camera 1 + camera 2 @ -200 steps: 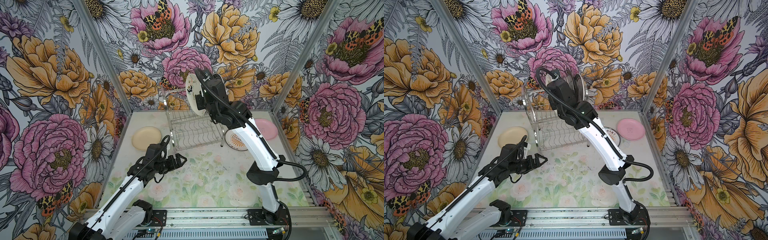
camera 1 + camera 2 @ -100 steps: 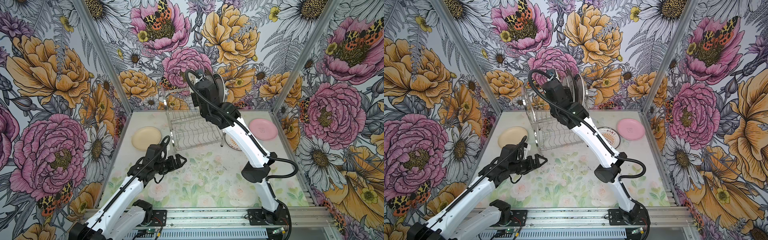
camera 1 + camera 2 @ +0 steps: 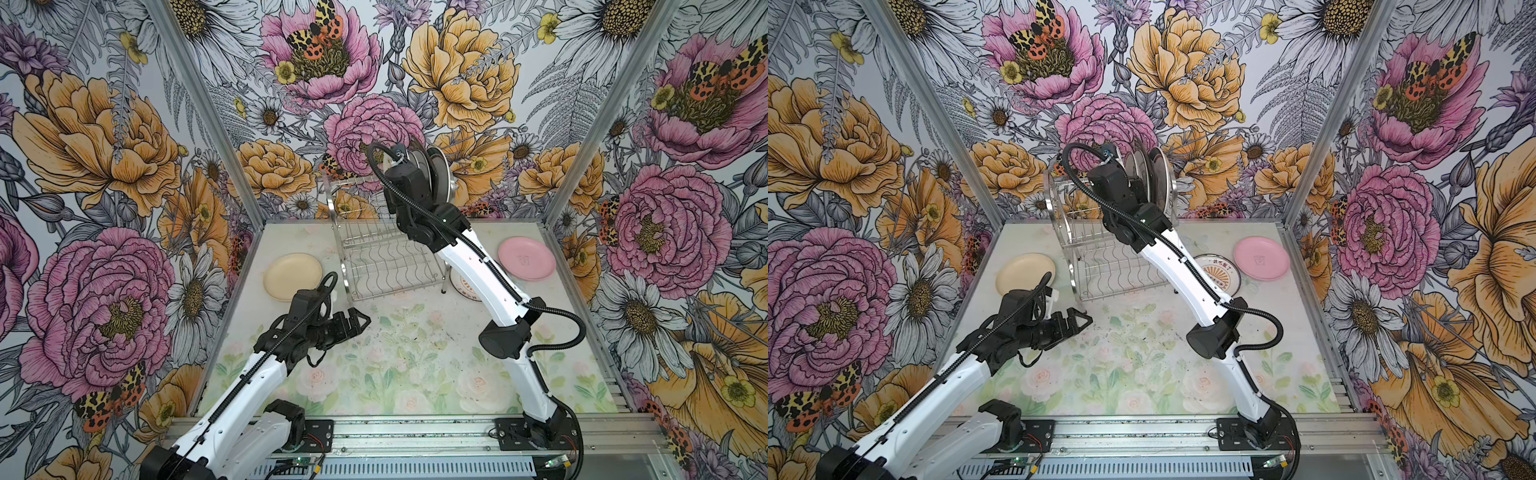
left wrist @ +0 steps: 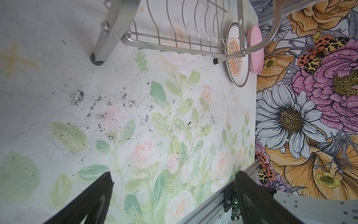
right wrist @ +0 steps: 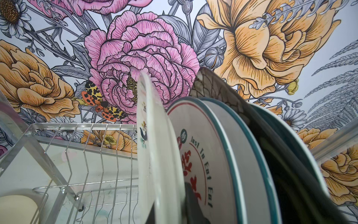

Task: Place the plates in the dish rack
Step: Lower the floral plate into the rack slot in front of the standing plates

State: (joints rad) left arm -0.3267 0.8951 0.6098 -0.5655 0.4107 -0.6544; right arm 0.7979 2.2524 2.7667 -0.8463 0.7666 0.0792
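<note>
While the right gripper [image 5: 170, 209] clamped a white plate [image 5: 155, 147] on edge at the top tier of the dish rack [image 3: 386, 257], the left gripper [image 3: 357, 322] hung spread, empty. Seating it squarely in a free slot, then letting go, seemingly remained.

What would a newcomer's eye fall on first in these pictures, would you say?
The right gripper, high at the upper tier of the dish rack, grips a white plate upright beside the racked plates. In both top views a cream plate lies left of the rack, a pink plate to its right.
</note>
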